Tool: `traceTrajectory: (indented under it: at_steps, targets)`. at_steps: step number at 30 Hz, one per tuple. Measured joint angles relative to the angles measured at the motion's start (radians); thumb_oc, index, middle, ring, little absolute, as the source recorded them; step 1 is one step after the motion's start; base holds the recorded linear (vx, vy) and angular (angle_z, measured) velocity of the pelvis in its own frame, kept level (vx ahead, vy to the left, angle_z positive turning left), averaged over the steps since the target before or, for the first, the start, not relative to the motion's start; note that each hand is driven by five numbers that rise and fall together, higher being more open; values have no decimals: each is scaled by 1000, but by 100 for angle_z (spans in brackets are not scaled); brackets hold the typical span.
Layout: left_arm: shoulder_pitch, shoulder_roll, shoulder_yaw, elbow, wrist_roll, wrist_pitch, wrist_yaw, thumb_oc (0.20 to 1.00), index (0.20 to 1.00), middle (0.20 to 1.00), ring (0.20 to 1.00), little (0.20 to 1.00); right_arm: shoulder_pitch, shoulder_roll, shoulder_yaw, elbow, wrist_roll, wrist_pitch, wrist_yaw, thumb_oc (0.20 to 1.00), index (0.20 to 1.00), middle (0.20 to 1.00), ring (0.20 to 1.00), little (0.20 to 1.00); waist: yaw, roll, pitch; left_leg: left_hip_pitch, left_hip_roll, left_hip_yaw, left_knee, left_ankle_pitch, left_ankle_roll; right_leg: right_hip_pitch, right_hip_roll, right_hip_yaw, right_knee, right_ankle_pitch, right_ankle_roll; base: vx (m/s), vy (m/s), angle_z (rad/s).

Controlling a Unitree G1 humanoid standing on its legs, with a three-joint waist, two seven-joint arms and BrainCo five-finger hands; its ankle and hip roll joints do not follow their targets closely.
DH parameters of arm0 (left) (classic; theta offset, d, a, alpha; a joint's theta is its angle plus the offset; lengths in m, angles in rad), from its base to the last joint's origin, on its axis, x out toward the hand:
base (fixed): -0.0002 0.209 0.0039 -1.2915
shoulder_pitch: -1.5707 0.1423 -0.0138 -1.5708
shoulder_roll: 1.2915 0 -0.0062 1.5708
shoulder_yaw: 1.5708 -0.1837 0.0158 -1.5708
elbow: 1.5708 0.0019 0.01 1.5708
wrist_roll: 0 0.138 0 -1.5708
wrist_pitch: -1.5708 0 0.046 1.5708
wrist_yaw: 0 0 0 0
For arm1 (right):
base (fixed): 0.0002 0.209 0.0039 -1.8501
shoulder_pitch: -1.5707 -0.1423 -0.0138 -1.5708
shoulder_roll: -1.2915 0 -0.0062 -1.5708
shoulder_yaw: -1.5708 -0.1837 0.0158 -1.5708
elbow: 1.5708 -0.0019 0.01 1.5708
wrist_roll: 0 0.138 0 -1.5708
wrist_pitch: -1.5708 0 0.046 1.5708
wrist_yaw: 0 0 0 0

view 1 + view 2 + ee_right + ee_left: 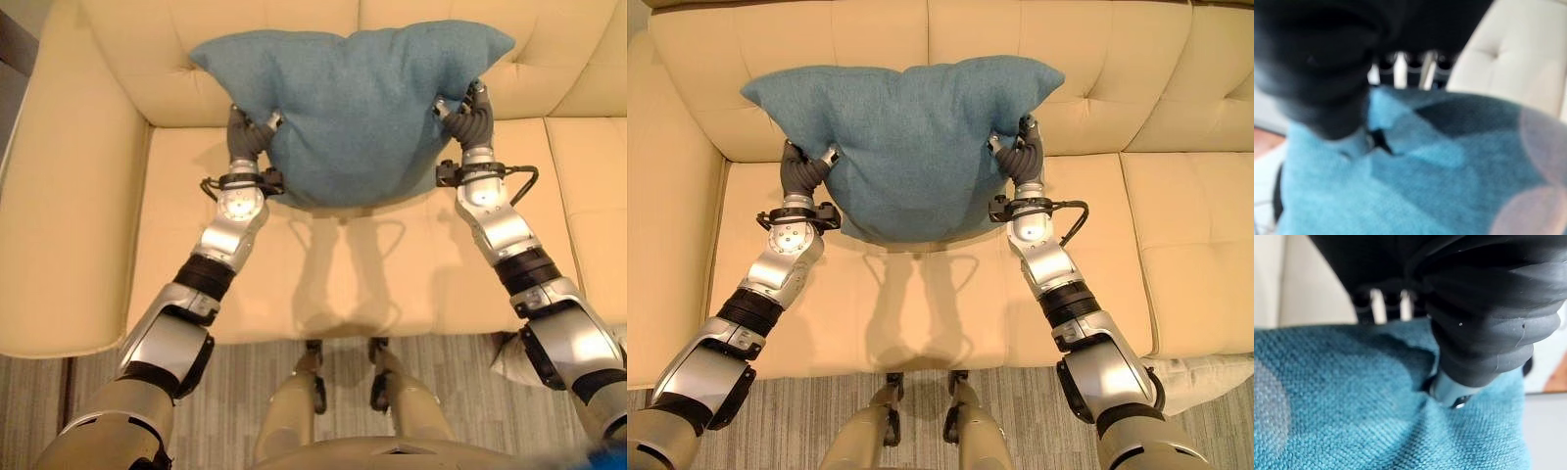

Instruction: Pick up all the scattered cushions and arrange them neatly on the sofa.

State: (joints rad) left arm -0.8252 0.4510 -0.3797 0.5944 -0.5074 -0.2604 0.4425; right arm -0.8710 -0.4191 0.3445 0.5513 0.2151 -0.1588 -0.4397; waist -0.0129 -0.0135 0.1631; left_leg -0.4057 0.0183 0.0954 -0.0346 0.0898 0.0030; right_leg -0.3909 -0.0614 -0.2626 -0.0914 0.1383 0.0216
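A blue cushion [353, 108] hangs upright in front of the cream sofa's backrest [1097, 59], its lower edge just above the seat [343, 284]. My left hand [247, 132] grips the cushion's left side and my right hand [468, 116] grips its right side. In the left wrist view the thumb [1449, 391] digs into the blue fabric [1352, 401] while the fingers [1376, 306] reach behind it. The right wrist view shows the same pinch, thumb [1352, 142] in front of the cloth [1440, 176] and fingers [1400, 68] behind.
The sofa's left armrest [59, 215] rises beside the seat. A second seat section [1195, 255] lies to the right. Grey carpet [245, 372] runs along the sofa's front. A pale cushion [1205, 377] lies on the floor at the lower right.
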Motion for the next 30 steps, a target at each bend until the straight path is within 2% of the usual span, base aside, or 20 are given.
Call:
traceTrajectory:
  at_steps: [5,15,16,17,18,19,20,24,28,29,30]
  targets:
    - [-58,18,-13,20,-19,-2,0,200,200,200,200,200,-34,-17,3,0,19,0,-6,200,200,200,200,200,-1,-1,29,-35,0,-11,1,1,-1,-32,0,-3,0,0,0,-8,-2,5]
    - [-139,45,-37,66,-26,-27,-1,200,200,200,200,200,-120,-25,27,41,37,-15,-19,200,200,200,200,200,-10,-3,32,-109,1,-31,-4,7,-9,-99,1,-15,0,1,-1,20,-7,4]
    - [-145,45,-37,72,-27,-30,-1,454,454,454,454,454,-132,-24,36,62,37,-22,-20,200,200,200,200,200,-13,-3,32,-108,2,-34,-9,7,-9,-101,2,-15,0,0,-1,-2,-12,4]
    - [-178,49,-41,104,-31,-40,-2,1000,1000,1000,1000,1000,-171,-26,50,92,37,-29,-25,514,514,514,514,514,-21,-7,30,-130,3,-39,-12,11,-15,-122,3,-15,0,1,-2,84,-29,5]
    - [-191,52,-48,114,-31,-40,-3,1000,1000,1000,1000,1000,-189,-27,58,103,37,-29,-26,605,605,605,605,605,-24,-7,30,-136,3,-41,-18,18,-14,-132,5,-15,0,2,-3,-1,-11,8]
    - [-236,54,-72,180,-29,-43,-7,1000,1000,1000,1000,1000,-217,-34,69,131,36,-30,-27,762,762,762,762,762,-25,-7,30,-147,3,-45,-19,23,-15,-141,5,-15,0,4,-5,-5,-5,5]
    - [-284,70,-102,238,-28,-34,-10,1000,1000,1000,1000,1000,-257,-36,85,168,36,-30,-26,1000,1000,1000,1000,1000,-26,-7,30,-159,5,-46,-17,24,-14,-152,6,-14,0,5,-7,4,-11,3]
    - [-375,103,-115,296,-26,-8,-46,1000,1000,1000,1000,1000,-351,-58,154,225,33,-18,-29,1000,1000,1000,1000,1000,-22,-7,29,-194,8,-47,-15,29,-18,-188,9,-12,1,8,-12,0,0,0]
    - [-374,160,-113,305,-14,-4,-53,1000,1000,1000,1000,1000,-355,-146,158,240,3,2,-39,1000,1000,1000,1000,1000,-18,-7,29,-209,8,-50,16,29,-19,-189,8,0,3,17,-22,14,-1,3]
    - [-372,171,-107,338,-13,-2,-57,1000,1000,1000,1000,1000,-356,-162,160,281,-5,7,-41,1000,1000,1000,1000,1000,-17,-9,30,-220,2,-50,67,21,-31,-173,1,1,7,20,-26,-64,19,27]
    - [-373,172,-96,339,-13,0,-56,1000,1000,1000,1000,1000,-357,-175,160,305,-4,17,-50,1000,1000,1000,1000,1000,-26,-19,33,-305,-11,-53,225,-7,-54,-168,-24,2,13,21,-28,24,-3,26]
